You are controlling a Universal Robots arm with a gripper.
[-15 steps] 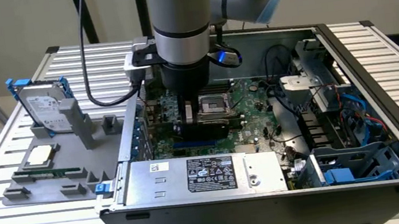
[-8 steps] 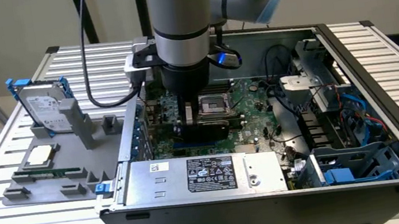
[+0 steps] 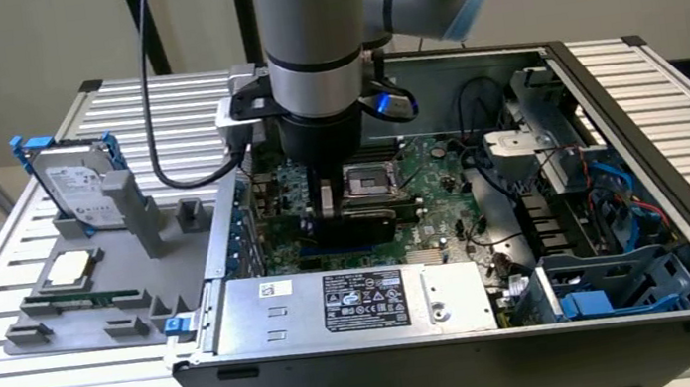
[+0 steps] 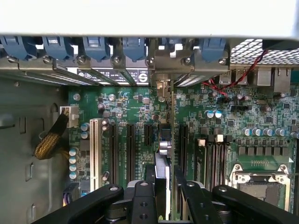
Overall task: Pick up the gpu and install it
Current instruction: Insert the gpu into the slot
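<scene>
A: Where's the gpu [image 4: 162, 170]?

B: In my tool [image 4: 162, 193], edge-on between the fingers [image 4: 142, 198], jaws part-closed on its top edge. It stands upright over the motherboard [image 4: 224, 116], among the black expansion slots [image 4: 129, 144], its bracket end toward the chassis rear wall at 12 o'clock. Whether it's touching a slot yet, I can't tell.

A: Handling?

B: Judging by looks: light, thin, stiff board, fragile. Smooth faces could slip. Best hold is where I have it: the long top edge, mid-length, pinching bare board and not components. Any tilt would load the connector edge.

A: Exterior view?

B: Tool [image 3: 344, 209] sits low inside the open computer case [image 3: 655, 113], just at 9 o'clock of the CPU socket [image 3: 374, 182].
</scene>
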